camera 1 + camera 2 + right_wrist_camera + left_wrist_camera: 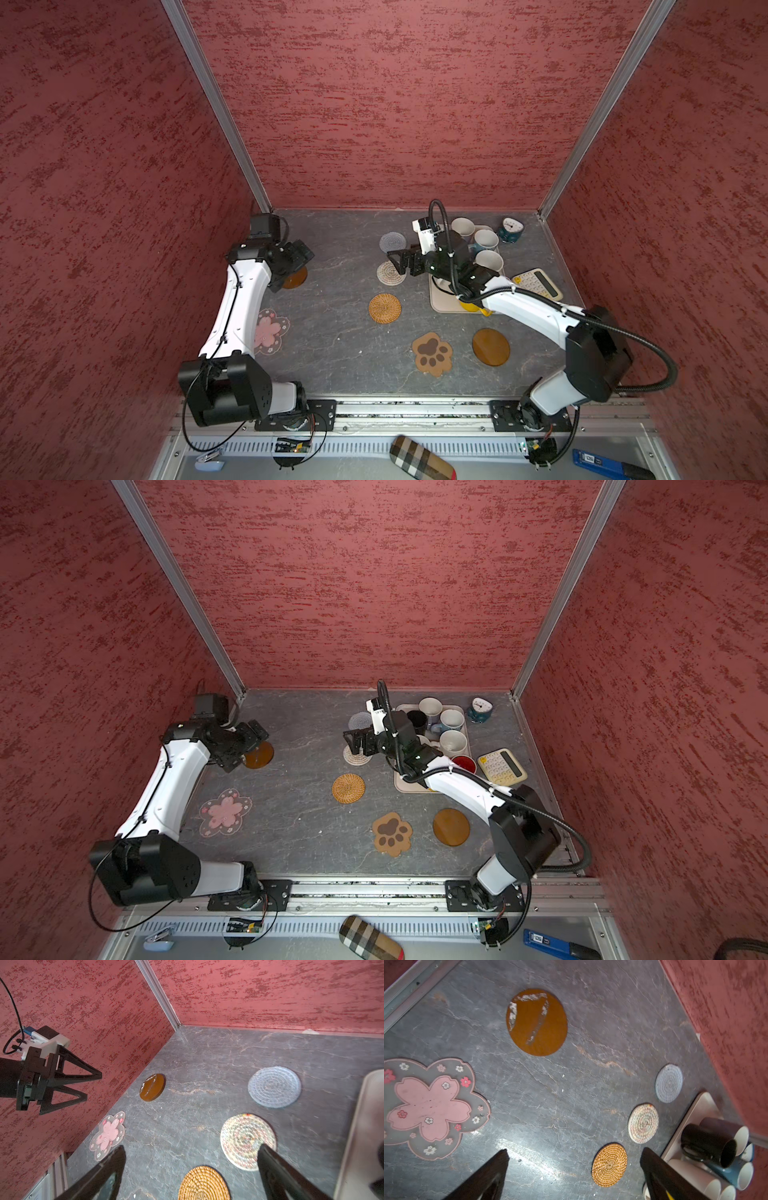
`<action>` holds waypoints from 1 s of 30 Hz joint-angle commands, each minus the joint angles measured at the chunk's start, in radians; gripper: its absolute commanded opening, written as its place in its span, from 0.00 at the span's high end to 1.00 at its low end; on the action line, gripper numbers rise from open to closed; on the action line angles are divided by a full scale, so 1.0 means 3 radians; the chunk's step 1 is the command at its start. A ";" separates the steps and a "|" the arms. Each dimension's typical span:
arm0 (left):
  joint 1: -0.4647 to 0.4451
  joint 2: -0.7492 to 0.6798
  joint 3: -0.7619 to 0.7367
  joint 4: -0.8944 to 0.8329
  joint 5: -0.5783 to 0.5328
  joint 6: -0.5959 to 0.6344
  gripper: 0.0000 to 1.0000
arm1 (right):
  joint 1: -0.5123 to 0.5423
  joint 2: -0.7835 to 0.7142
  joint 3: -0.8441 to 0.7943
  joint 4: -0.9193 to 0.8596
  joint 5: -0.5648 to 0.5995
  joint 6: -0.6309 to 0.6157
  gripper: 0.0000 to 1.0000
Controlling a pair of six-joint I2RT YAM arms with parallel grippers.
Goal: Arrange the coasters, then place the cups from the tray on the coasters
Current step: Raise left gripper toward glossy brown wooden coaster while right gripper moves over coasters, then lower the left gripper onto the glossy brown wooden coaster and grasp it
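Left fingers (488,1176), released, hang near the wall-side wooden disc (536,1022); right fingers (276,1169), released, beside the tray (353,1126) rim.

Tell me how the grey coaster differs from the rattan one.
Colour: the grey coaster is pale blue-grey; the rattan coaster is golden tan. Place: the grey coaster lies behind the beige coaster, towards the back wall; the rattan coaster lies in front of it. Both are round coiled mats, lying flat and bare.
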 commanded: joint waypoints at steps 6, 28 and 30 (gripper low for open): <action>0.0544 0.0441 0.0074 0.0197 0.0355 0.0030 0.05 | 0.0075 0.0622 0.0667 0.0144 -0.0394 0.0014 0.02; 0.0738 0.1873 0.0676 0.0397 -0.0199 0.0075 0.36 | 0.0120 0.1448 0.1529 0.0079 -0.0769 -0.0137 0.01; 0.0719 0.1968 0.0747 0.0389 -0.0213 0.0099 0.37 | 0.0115 0.1443 0.1523 0.0067 -0.0766 -0.0144 0.01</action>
